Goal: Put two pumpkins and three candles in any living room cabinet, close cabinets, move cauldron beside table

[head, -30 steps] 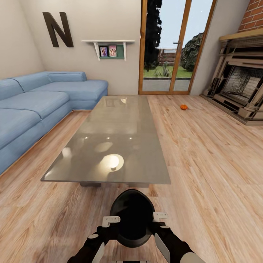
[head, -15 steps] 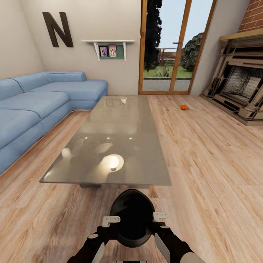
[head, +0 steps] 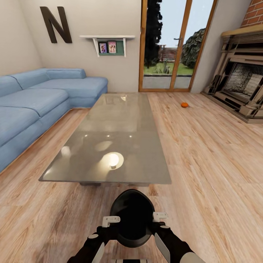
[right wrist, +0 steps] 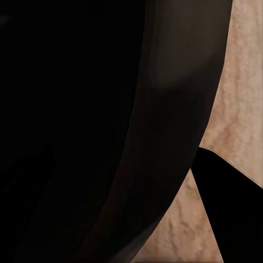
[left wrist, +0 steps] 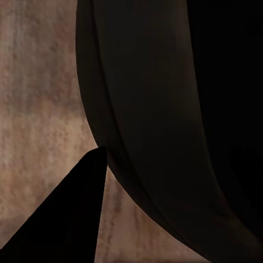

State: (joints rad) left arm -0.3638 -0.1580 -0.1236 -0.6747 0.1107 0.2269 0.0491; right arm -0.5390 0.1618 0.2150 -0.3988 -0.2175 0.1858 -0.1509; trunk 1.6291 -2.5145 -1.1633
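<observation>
Both pincers are seen low in the head view, one on each side of the cauldron [head: 132, 218]: the left pincer [head: 110, 221] is set against its left wall and the right pincer [head: 160, 216] against its right wall. The black pot is held up between them, above the wooden floor [head: 204, 164], directly in front of the robot. Whether each pincer's jaws are parted or closed on the rim cannot be told; only the pale finger pieces are visible at the pot's sides.

In the left wrist view the dark curved wall of the cauldron [left wrist: 164, 131] is seen very close, with a black finger [left wrist: 71, 219] beside it and floor planks behind. In the right wrist view the same dark wall [right wrist: 109, 131] is seen just as close, with one black finger [right wrist: 233, 203] at its edge.

The tabletop [head: 113, 146], pale grey and glossy, is seen just beyond the cauldron; its near edge lies a little ahead of the pot's far rim, not touching it.

One pumpkin [head: 185, 105] is noted on the floor, well apart from both pincers, to the far right of the tabletop and near the fireplace [head: 241, 87]. A blue sofa [head: 40, 102] is recorded along the left wall.
</observation>
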